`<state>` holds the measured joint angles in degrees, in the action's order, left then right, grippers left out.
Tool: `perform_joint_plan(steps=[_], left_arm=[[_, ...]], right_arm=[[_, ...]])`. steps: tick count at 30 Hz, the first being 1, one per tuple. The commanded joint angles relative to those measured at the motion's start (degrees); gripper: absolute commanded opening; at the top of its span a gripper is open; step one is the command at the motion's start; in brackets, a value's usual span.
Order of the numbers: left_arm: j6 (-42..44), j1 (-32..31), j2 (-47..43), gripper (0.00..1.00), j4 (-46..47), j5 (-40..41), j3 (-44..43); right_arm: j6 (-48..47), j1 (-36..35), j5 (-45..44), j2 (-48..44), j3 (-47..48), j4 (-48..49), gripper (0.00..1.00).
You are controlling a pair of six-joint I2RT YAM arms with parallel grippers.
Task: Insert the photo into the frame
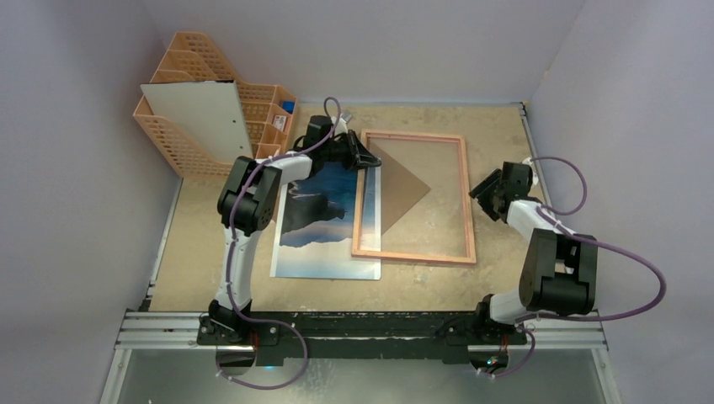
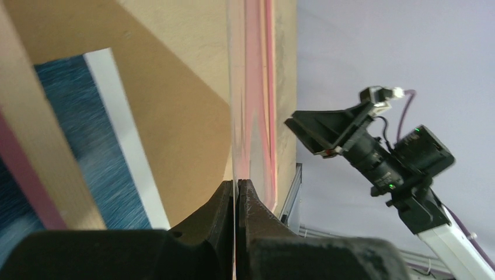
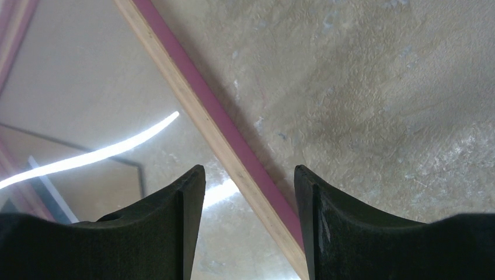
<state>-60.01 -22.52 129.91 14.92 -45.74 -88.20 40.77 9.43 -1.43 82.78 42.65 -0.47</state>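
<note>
Showing only wrist-side: left claw (image 2: 236, 185) pinched onto clear sheet (image 2: 232, 87)

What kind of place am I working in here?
Probably an enclosed robot test cell, not a home or shop: plain pale walls close in the table, the arms are bolted to a metal rail, and the props look staged, a frame, a photo and an orange file rack.

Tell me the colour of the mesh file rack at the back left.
The rack is peach-orange; top external view shows it best.
</note>
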Motion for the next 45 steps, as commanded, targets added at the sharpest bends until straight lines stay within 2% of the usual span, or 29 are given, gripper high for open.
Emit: perform_joint_plan(steps=[1,9,13,16,21,34,38,45], left_arm=[[-2.5,-0.3,-0.5,0.00,12.5,-3.4,1.4],[-4.2,-0.7,1.6,0.00,12.0,-2.5,1.8],[-3.7,-1.0,2.5,0.00,8.9,-1.5,1.4],[-2.0,-1.1,3.2,0.00,4.2,-0.5,0.2],[-1.1,-1.1,3.6,0.00,1.9,1.0,-0.5],[-3.4,-1.3,2.4,0.00,12.5,0.7,1.5],[-3.4,-1.8,2.4,0.00,15.0,-0.3,1.4],[-3.4,-2.1,3.7,0.00,14.3,-0.6,-0.2]], right_arm=[[-1.8,0.2,1.2,2.1,-1.3,2.1,0.60],[-2.2,0.2,2.7,3.1,-2.0,3.2,0.60],[-2.6,0.2,3.1,3.1,-2.1,3.4,0.60],[-3.1,0.3,3.6,3.3,-2.2,3.7,0.59],[-4.4,0.2,3.6,3.8,-2.7,4.3,0.54],[-5.3,0.2,4.3,4.8,-3.8,5.4,0.50],[-5.5,0.2,4.5,4.7,-3.8,5.4,0.51],[-6.1,0.2,6.1,4.1,-4.3,5.9,0.56]])
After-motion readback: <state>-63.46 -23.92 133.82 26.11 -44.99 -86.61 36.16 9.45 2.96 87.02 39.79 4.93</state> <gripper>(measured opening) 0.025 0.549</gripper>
